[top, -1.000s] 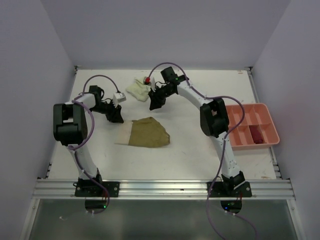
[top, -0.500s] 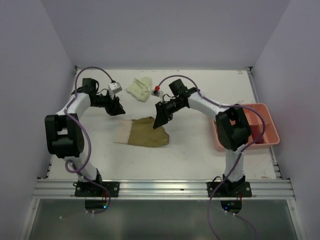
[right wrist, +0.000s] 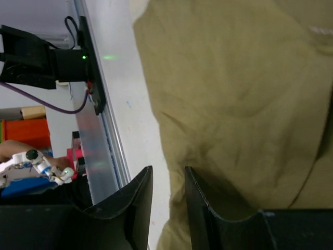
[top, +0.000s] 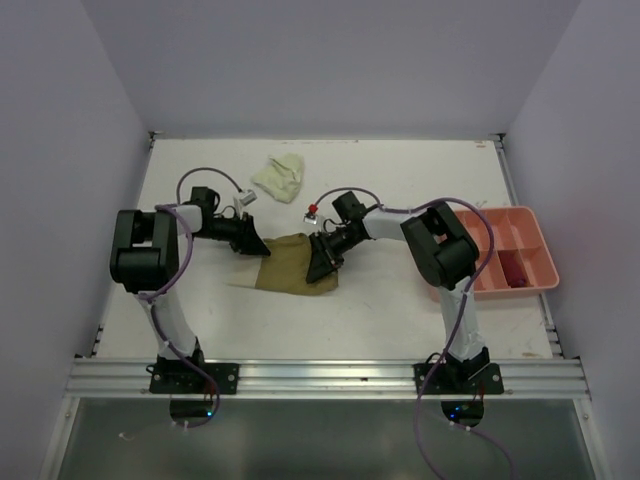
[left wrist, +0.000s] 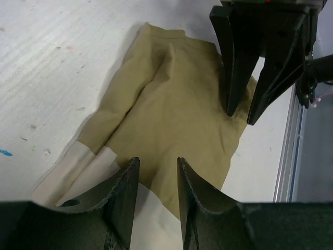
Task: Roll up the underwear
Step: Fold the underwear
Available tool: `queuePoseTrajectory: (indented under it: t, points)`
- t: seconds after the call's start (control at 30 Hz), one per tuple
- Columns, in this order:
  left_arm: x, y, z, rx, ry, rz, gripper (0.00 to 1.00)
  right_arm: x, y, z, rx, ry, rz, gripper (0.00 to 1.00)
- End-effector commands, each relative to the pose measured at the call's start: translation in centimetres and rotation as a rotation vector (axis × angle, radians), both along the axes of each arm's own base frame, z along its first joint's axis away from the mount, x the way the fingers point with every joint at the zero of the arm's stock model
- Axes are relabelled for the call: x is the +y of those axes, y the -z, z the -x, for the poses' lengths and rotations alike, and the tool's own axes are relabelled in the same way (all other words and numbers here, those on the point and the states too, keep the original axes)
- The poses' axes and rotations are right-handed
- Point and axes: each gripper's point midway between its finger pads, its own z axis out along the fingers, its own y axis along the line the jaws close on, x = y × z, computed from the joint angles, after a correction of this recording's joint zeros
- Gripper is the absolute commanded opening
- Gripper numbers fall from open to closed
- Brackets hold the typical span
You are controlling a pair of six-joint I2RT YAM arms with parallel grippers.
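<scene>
Olive-tan underwear with a cream waistband lies flat in the middle of the table. My left gripper is low at its back left edge, open, the fingertips just above the cloth. My right gripper is at the garment's right edge, open, its jaws straddling the cloth's border without pinching it. In the left wrist view the right gripper's fingers point down at the far side. A pale yellow-green garment lies crumpled at the back.
A salmon-pink tray with compartments stands at the right edge, a dark red cloth in one of them. The aluminium rail runs along the near edge, also in the right wrist view as a rail.
The right arm came down and the left moved inward to the olive-tan underwear. The left gripper moved from the back left to its left edge, the right from near the yellow-green garment to its right edge.
</scene>
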Motion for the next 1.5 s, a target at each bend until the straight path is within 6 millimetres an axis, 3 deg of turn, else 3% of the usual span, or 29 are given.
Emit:
queuePoseTrajectory:
  t: [0.0, 0.2, 0.4, 0.57, 0.63, 0.73, 0.77, 0.87, 0.9, 1.0, 1.07, 1.17, 1.2, 1.27, 1.3, 1.33, 1.47]
  points:
    - [0.6, 1.1, -1.3, 0.047, -0.066, 0.014, 0.39, -0.6, 1.6, -0.3, 0.019, 0.028, 0.026, 0.35]
    - [2.2, 4.1, -1.1, 0.151, -0.123, -0.022, 0.39, -3.2, 4.8, 0.3, 0.051, 0.043, 0.147, 0.36]
    - [2.5, 4.3, -1.2, 0.178, -0.13, -0.022, 0.39, -4.2, 4.0, 0.0, -0.053, -0.029, 0.188, 0.36]
    - [2.9, 3.9, -0.9, 0.162, -0.112, -0.042, 0.38, -5.7, -0.4, 0.6, -0.164, -0.155, 0.178, 0.38]
    - [2.5, 1.8, -0.6, 0.093, -0.042, 0.0, 0.38, -5.8, -3.1, 2.0, -0.153, -0.211, 0.113, 0.38]
    - [2.2, -1.5, -0.3, -0.049, 0.066, 0.019, 0.39, -4.8, -7.4, 2.0, -0.163, -0.221, 0.007, 0.38]
    - [2.1, -2.5, -0.9, -0.105, 0.09, 0.005, 0.4, -4.1, -9.2, 1.0, -0.208, -0.21, -0.025, 0.38]
    - [2.1, -4.4, -1.4, -0.24, 0.152, -0.041, 0.41, -1.9, -10.8, -2.5, -0.265, -0.107, -0.044, 0.36]
    - [1.8, -4.6, -1.8, -0.272, 0.172, -0.078, 0.41, -0.7, -11.0, -4.5, -0.337, -0.078, -0.08, 0.36]
    - [0.8, -4.5, -2.7, -0.363, 0.219, -0.173, 0.39, 1.3, -9.9, -8.8, -0.334, 0.055, -0.047, 0.31]
    - [0.3, -4.7, -4.5, -0.41, 0.177, -0.211, 0.37, 2.1, -9.7, -9.6, -0.288, 0.077, -0.053, 0.28]
    - [0.3, -4.3, -6.1, -0.409, 0.149, -0.221, 0.36, 1.7, -8.3, -8.2, -0.216, 0.068, -0.047, 0.27]
    - [0.4, -4.5, -7.0, -0.4, 0.128, -0.231, 0.35, 1.6, -9.5, -7.7, -0.237, 0.072, -0.066, 0.27]
    - [0.3, -3.1, -7.5, -0.353, 0.122, -0.233, 0.35, 1.1, -8.5, -6.0, -0.201, 0.072, -0.056, 0.27]
    - [0.4, -2.6, -7.8, -0.34, 0.117, -0.242, 0.34, 1.1, -9.3, -4.9, -0.192, 0.073, -0.064, 0.27]
    - [0.5, -1.9, -8.0, -0.323, 0.11, -0.251, 0.34, 1.0, -8.9, -4.1, -0.177, 0.068, -0.058, 0.27]
    - [0.7, -0.9, -8.4, -0.315, 0.085, -0.267, 0.34, -0.1, -4.9, -0.2, -0.098, 0.037, 0.024, 0.27]
